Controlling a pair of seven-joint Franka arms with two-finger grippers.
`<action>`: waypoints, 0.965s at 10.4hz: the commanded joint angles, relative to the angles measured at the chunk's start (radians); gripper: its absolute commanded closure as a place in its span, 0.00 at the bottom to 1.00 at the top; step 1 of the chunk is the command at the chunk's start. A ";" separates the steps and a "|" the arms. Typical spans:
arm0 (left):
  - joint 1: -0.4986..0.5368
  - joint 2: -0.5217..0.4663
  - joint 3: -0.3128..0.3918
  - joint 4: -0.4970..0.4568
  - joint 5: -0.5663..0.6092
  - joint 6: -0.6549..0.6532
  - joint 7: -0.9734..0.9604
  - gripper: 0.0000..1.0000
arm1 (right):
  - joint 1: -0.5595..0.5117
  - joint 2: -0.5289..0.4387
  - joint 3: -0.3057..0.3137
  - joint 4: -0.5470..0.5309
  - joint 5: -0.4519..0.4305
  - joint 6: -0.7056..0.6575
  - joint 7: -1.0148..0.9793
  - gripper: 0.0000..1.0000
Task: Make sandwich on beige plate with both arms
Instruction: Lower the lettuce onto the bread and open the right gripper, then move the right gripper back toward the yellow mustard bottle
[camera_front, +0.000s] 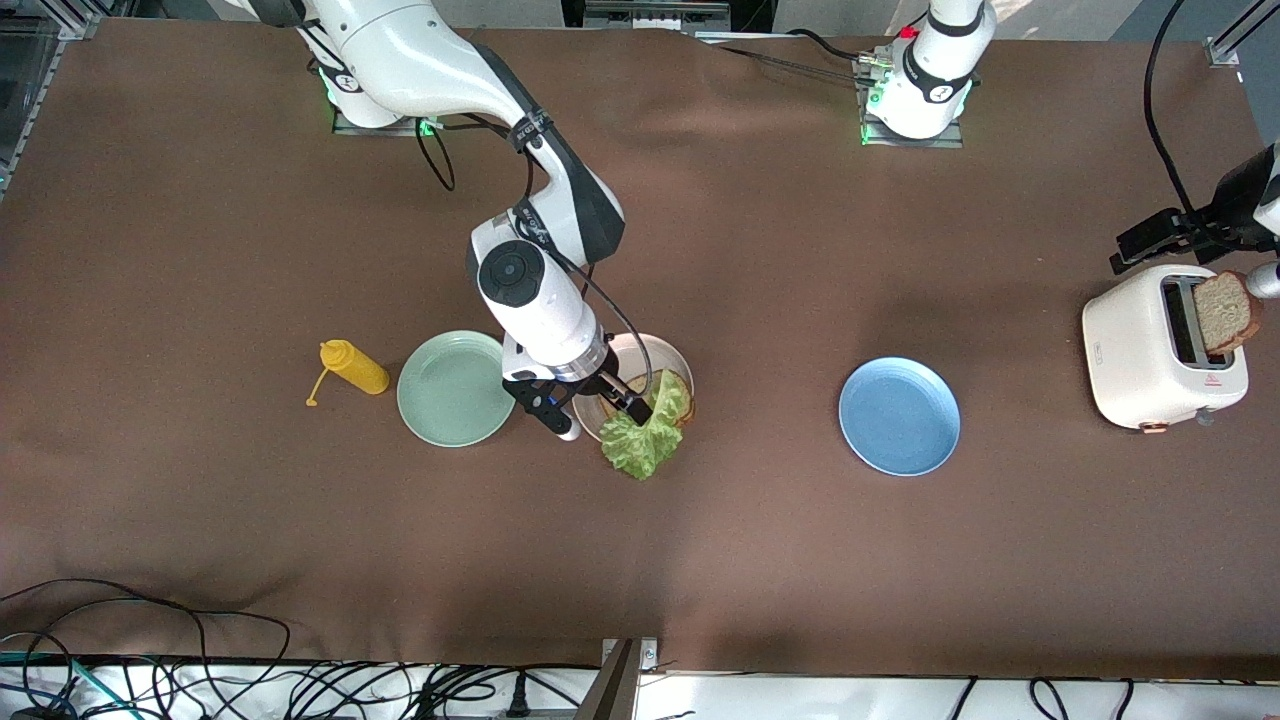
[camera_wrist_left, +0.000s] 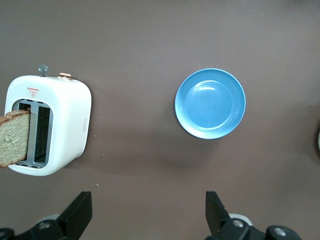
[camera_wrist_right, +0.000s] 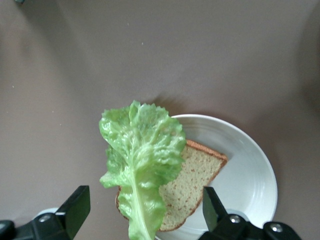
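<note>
The beige plate (camera_front: 650, 346) lies beside the mint-green plate and shows in the right wrist view (camera_wrist_right: 250, 170). One brown bread slice (camera_front: 686, 396) lies on it (camera_wrist_right: 197, 185). A ruffled green lettuce leaf (camera_front: 645, 428) lies across the bread (camera_wrist_right: 142, 160), and its end hangs over the plate's rim nearer the front camera. My right gripper (camera_front: 590, 400) is over the plate, open, with the leaf's stalk well below its spread fingers (camera_wrist_right: 145, 215). A second bread slice (camera_front: 1225, 310) stands out of the toaster (camera_wrist_left: 12, 137). My left gripper (camera_front: 1150, 243) is open and empty, high by the toaster (camera_wrist_left: 147, 215).
A white toaster (camera_front: 1160, 350) stands at the left arm's end of the table (camera_wrist_left: 55, 125). A blue plate (camera_front: 898, 416) lies between it and the beige plate (camera_wrist_left: 210, 103). A mint-green plate (camera_front: 455, 388) and a yellow squeeze bottle (camera_front: 352, 368) lie toward the right arm's end.
</note>
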 joint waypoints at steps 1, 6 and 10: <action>-0.002 0.009 -0.003 0.020 0.024 -0.011 0.008 0.00 | 0.005 -0.039 -0.026 0.002 -0.075 -0.047 0.000 0.00; 0.002 0.009 -0.002 0.020 0.024 -0.011 0.008 0.00 | -0.051 -0.054 -0.052 0.193 -0.224 -0.506 -0.305 0.00; 0.010 0.009 0.000 0.020 0.023 -0.011 0.008 0.00 | -0.120 -0.117 -0.051 0.241 -0.228 -0.735 -0.605 0.00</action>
